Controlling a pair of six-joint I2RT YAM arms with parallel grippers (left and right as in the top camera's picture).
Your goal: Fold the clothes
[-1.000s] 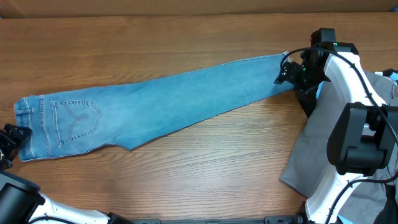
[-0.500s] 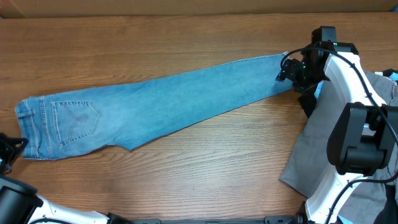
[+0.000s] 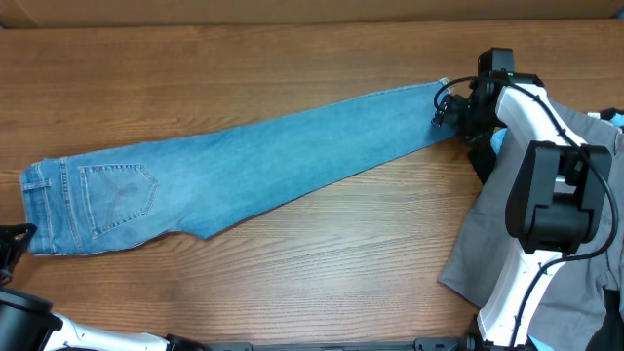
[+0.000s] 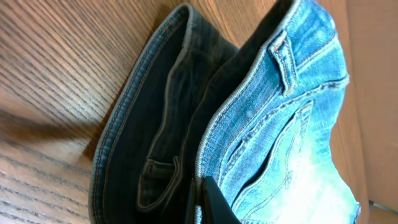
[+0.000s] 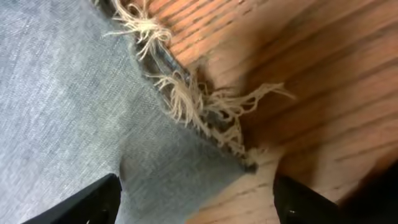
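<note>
Long light-blue jeans (image 3: 253, 161) lie flat across the table, with the waist at the left and the frayed hem at the right. My left gripper (image 3: 12, 239) is at the table's left edge. In the left wrist view it (image 4: 202, 208) is shut on the jeans' waistband (image 4: 211, 130), beside the stitched back pocket (image 4: 280, 155). My right gripper (image 3: 447, 107) hovers over the hem. In the right wrist view it (image 5: 196, 205) is open, with its fingers (image 5: 87, 199) on either side of the frayed hem corner (image 5: 205, 112).
Grey trousers (image 3: 487, 244) lie at the right, partly under my right arm (image 3: 551, 195). More garments (image 3: 609, 122) are heaped at the far right edge. A pale wall runs along the table's back edge (image 3: 292, 12).
My left gripper has shut on the waistband and drawn the waist end slightly left. My right gripper has lowered over the hem.
</note>
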